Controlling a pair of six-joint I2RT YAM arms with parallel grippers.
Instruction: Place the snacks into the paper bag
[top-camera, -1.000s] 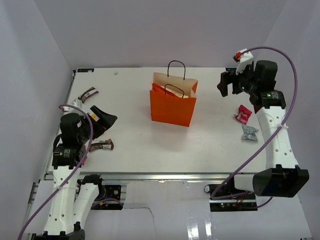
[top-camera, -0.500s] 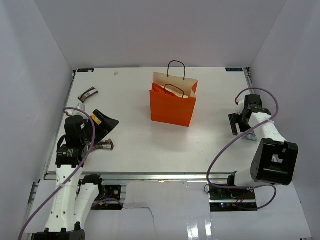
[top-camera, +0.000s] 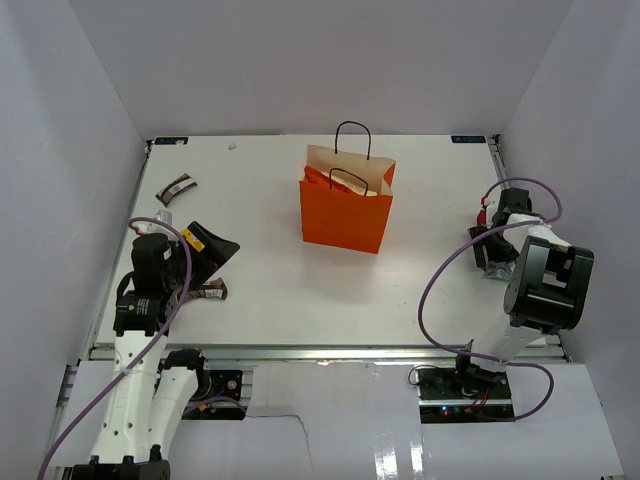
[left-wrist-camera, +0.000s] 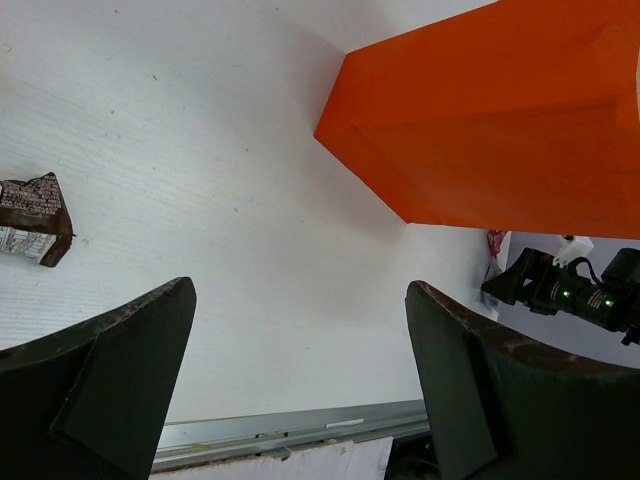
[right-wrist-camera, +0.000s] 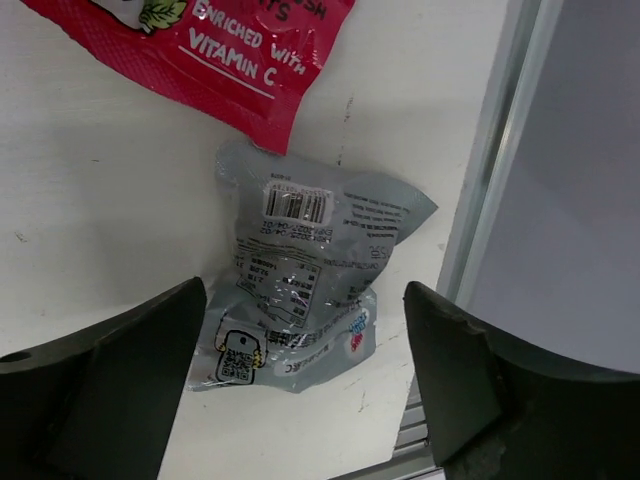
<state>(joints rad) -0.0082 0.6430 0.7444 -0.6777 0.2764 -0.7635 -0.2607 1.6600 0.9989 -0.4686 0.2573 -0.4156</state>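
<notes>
My right gripper (right-wrist-camera: 302, 300) is spread wide with nothing in it. Its two dark fingers (right-wrist-camera: 110, 380) frame a small crinkled silver-grey foil packet (right-wrist-camera: 305, 250) that lies flat on the white tabletop (right-wrist-camera: 90, 200). The packet sits in the gap between the fingertips and a little beyond them; I cannot tell whether either finger touches it. Just past it lies a red flat packet with white lettering (right-wrist-camera: 220, 40), one corner meeting the grey packet's far edge. The metal edge rail of the table (right-wrist-camera: 490, 180) runs close beside both.

From above, this gripper is low at the right edge of the table. It is well apart from the upright orange paper bag with thin black loop handles (top-camera: 345, 215), which stands mid-table toward the far side. The bag's mouth is open, and a red-orange packet (top-camera: 318, 178) shows inside against the pale lining.

My left gripper (top-camera: 210, 250) is also released and empty, hanging well above the near left of the table. A small bar in a dark brown wrapper (top-camera: 208, 290) lies just on its near side. In the left wrist view that bar is off to one side of the fingers, not between them, and the bag is well beyond them. A second brown-wrapped bar (top-camera: 178, 186) lies at the far left.
</notes>
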